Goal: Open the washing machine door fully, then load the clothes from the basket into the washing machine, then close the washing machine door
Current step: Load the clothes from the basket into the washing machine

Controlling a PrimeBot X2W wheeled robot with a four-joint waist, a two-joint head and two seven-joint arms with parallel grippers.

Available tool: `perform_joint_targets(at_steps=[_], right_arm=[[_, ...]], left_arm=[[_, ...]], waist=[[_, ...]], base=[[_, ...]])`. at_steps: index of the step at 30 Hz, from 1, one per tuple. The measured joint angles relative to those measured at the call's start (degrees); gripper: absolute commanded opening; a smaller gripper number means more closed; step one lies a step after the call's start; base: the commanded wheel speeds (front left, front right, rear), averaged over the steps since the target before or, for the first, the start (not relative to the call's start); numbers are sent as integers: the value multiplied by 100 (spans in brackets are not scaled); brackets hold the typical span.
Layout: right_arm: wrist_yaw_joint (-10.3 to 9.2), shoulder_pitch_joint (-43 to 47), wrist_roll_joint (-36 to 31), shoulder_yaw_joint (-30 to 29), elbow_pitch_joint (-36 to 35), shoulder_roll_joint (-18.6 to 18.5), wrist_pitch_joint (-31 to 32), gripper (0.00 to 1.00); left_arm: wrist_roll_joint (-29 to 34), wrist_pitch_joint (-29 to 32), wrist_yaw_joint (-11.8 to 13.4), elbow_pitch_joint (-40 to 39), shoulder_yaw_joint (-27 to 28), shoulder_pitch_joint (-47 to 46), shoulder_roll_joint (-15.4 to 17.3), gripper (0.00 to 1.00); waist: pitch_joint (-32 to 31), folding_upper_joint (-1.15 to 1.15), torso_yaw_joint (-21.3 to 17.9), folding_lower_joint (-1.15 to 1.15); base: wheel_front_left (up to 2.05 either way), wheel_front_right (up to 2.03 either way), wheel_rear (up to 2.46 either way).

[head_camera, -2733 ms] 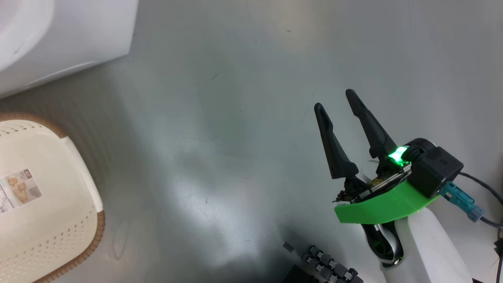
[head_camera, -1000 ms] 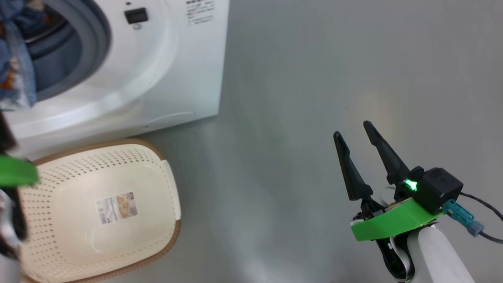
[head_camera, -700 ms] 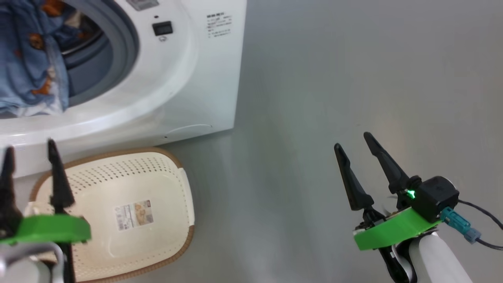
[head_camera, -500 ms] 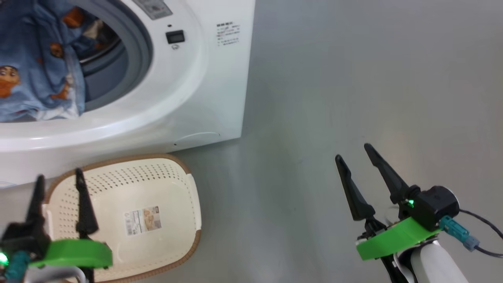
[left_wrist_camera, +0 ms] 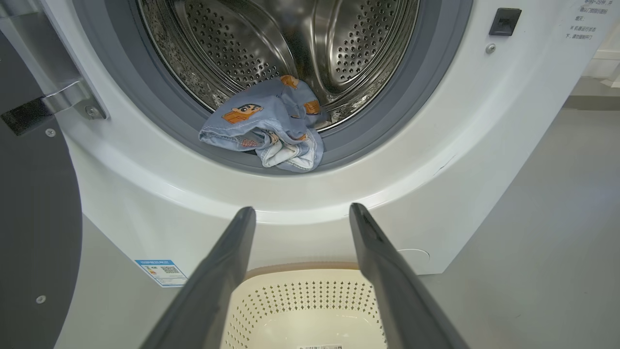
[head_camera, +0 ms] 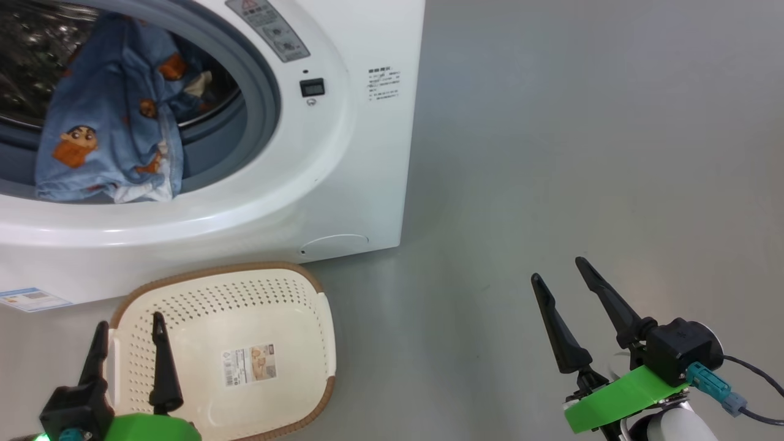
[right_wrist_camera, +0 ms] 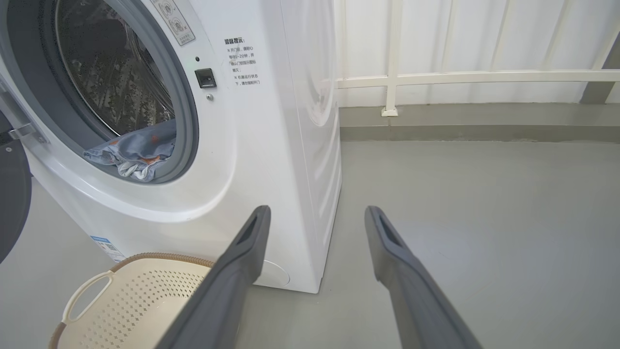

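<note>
- The clothes (head_camera: 110, 147): bunched low in the mouth of the washing machine (head_camera: 361, 184), upper left of the head view; draped over the grey seal (head_camera: 263, 104) at the front, not lying deep in the drum (left_wrist_camera: 290, 43).
- The door (left_wrist_camera: 34, 218): swung wide open, seen as a dark slab down the left edge of the left wrist view, hung on a metal hinge (left_wrist_camera: 53, 104).
- The basket (head_camera: 245, 297): on the floor (head_camera: 551, 153) just below the machine front, lower left of the head view; looks empty, with only a label (head_camera: 250, 364) on its bottom.
- The left gripper (head_camera: 130, 321): bottom left of the head view, over the basket, spread wide, holding nothing.
- The right gripper (head_camera: 558, 271): lower right, over bare floor, well apart from the machine, likewise spread wide and empty.
- Judged stage: loading done, closing the door remaining.
- Before closing: best to nudge the hanging cloth further in, past the seal, so as not to trap a fold between glass and rubber.
- For the close itself: probably the left gripper, nearer the door; reach round to the outer face of the rim, far from the hinge, and push in one smooth arc.
- Worth keeping clear of the basket rim on the way, and pressing until latched at the small black catch (head_camera: 312, 87) right of the opening.
</note>
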Motion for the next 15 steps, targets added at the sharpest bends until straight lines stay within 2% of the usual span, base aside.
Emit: perform_joint_targets(at_steps=[15], right_arm=[[0, 86, 0, -1, -14, -20, 8, 100]], left_arm=[[-52, 0, 1, 15, -101, 69, -58, 100]], waist=[[-146, 0, 149, 0]], base=[[0, 0, 0]])
